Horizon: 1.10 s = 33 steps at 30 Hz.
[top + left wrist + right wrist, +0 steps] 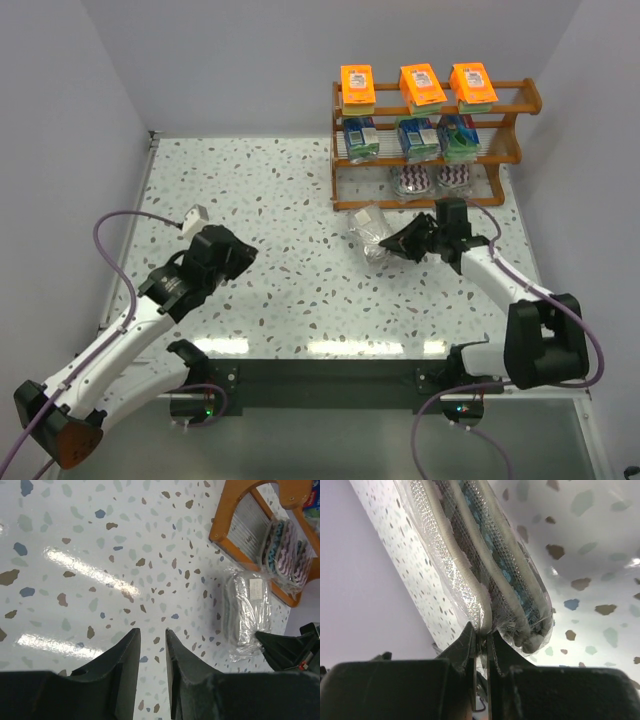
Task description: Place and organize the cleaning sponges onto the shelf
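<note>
right gripper (480, 630): pinched tight on the film at one edge of the last clear bag (490, 560), the zigzag pads bulging just past the fingertips
last clear bag: just in front of the shelf's left end, toward the far right corner; resting on the table (280, 200) or lifted, cannot tell
shelf (338, 160): against the far edge, at the far right corner
bottom tier: two clear bags (412, 180) in the middle and right places, left place bare
middle tier: three blue-green packs (418, 138) side by side
top tier: three orange packs (423, 85) in a row
left gripper (152, 635): fingers a narrow gap apart, nothing between them; over the left half of the table, well apart from bag and shelf
step in hand: by the look of it, pick-up of the ninth and final pack, eight already shelved
next move: calls for a short carry to the bare left place on the bottom tier, then a low entry under the middle rail and a set-down beside its two neighbours
risk: hold is on thin plastic only, not on the pads, so a swing or slip during the carry seems likely without a slow, level move
</note>
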Available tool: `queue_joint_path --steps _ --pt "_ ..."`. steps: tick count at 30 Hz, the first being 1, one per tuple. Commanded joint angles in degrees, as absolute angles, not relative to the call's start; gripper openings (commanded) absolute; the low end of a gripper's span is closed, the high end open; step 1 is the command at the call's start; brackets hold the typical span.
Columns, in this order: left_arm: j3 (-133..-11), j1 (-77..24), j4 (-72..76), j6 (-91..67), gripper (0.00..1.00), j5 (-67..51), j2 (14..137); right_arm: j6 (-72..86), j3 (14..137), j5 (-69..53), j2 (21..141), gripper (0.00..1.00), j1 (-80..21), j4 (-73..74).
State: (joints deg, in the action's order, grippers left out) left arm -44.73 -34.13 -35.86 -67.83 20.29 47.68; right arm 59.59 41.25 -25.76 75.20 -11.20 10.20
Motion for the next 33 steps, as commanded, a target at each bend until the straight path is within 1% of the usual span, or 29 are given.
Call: queue_joint_path --steps 1,5,10,14,22,26,33 --pt "-44.39 -33.84 -40.95 -66.97 0.32 22.42 47.11 57.57 44.29 -29.62 77.86 0.00 -8.00 11.43" --pt "-43.59 -33.84 -41.04 -67.85 0.31 21.27 46.50 58.80 48.76 -29.54 82.42 0.00 -6.42 8.44" --pt "-44.38 -33.84 -41.74 -68.03 0.30 21.09 45.79 63.98 50.62 -32.43 87.97 0.00 -5.36 0.19" --pt "-44.30 -33.84 -42.54 -68.11 0.30 21.36 45.18 66.70 53.51 -32.26 91.22 0.00 -5.19 -2.55" --pt "-43.42 -33.84 -41.05 -68.03 0.30 20.39 46.58 76.63 56.77 -28.31 99.91 0.00 -5.36 -13.43" --pt "-43.42 -33.84 -40.78 -67.94 0.30 20.13 47.11 79.01 61.24 -26.46 104.49 0.00 -6.32 -14.68" --pt "-42.98 -33.75 -40.87 -68.03 0.30 20.22 47.02 81.74 65.65 -22.59 109.94 0.00 -7.91 -17.66"
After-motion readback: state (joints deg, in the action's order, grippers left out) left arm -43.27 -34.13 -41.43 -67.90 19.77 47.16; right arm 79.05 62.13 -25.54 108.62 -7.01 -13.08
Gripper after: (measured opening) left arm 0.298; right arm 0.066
